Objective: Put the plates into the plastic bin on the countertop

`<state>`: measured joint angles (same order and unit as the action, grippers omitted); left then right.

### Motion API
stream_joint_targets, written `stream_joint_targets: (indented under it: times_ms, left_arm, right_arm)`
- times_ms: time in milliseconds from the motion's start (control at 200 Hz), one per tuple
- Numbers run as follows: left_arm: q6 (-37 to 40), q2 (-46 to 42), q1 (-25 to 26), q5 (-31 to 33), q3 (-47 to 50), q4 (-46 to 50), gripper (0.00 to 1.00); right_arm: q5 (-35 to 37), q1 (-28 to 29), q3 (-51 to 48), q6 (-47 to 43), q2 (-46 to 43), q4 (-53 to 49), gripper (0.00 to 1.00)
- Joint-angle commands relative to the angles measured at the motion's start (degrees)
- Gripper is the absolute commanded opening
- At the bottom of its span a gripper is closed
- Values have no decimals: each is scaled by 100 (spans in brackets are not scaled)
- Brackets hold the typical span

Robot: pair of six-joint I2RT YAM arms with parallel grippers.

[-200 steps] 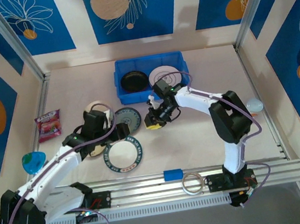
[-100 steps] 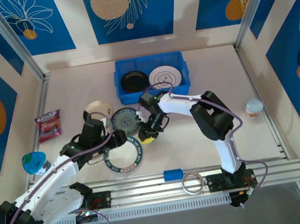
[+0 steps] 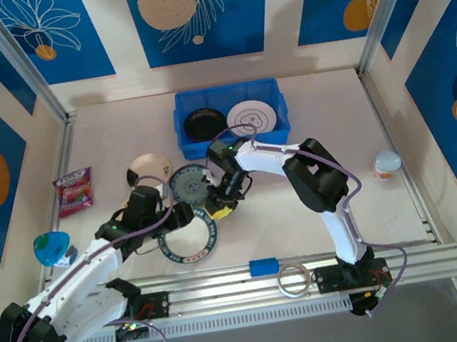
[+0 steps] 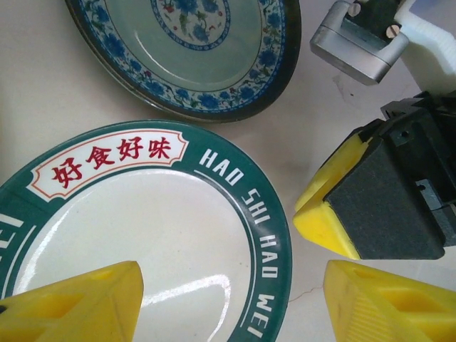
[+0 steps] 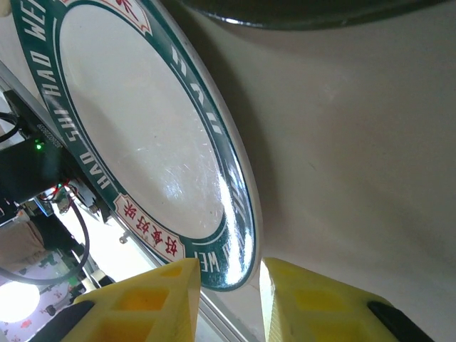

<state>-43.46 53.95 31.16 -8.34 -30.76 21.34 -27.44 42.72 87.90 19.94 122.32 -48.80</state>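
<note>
While it lies flat on the countertop, item one, the green-rimmed plate, offers only its raised rim for a hold.
Position: front centre, with the plastic bin at its one o'clock, well apart.
Material, as judged: glazed ceramic or melamine. It looks stiff and glossy, is probably slippery, and is liable to chip if dropped.
Recommended hold: pinch across the rim and lift edge-first.
Right gripper: at the plate's two o'clock edge, jaws narrow, the rim running into the gap between them. Whether they pinch it cannot be told.
Left gripper: jaws wide and empty, hovering over the same plate.
Neighbour: teal flowered plate at twelve o'clock, just beside.
Already in the bin: black plate and grey-patterned plate.
</note>
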Motion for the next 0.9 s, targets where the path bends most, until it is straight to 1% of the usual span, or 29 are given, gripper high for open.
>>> stream_joint_targets:
  times_ms: [0, 330, 555, 695, 895]
  left_arm:
    - [-15, 1, -100, -139, 83, -153, 68]
    - [74, 59, -372, -347, 115, -223, 68]
    - [26, 165, -476, -456, 202, -402, 67]
    - [5, 288, -514, -539, 205, -526, 67]
    - [40, 336, -548, -528, 208, -588, 66]
  right_arm:
    - [-119, 57, 246, -132, 188, -307, 30]
    - [-2, 199, 1114, -244, 816, -978, 30]
    - [-24, 224, 1310, -351, 966, -1133, 30]
    - [-160, 236, 1585, -446, 1215, -1351, 30]
    - [-166, 272, 1927, -536, 1488, -1618, 28]
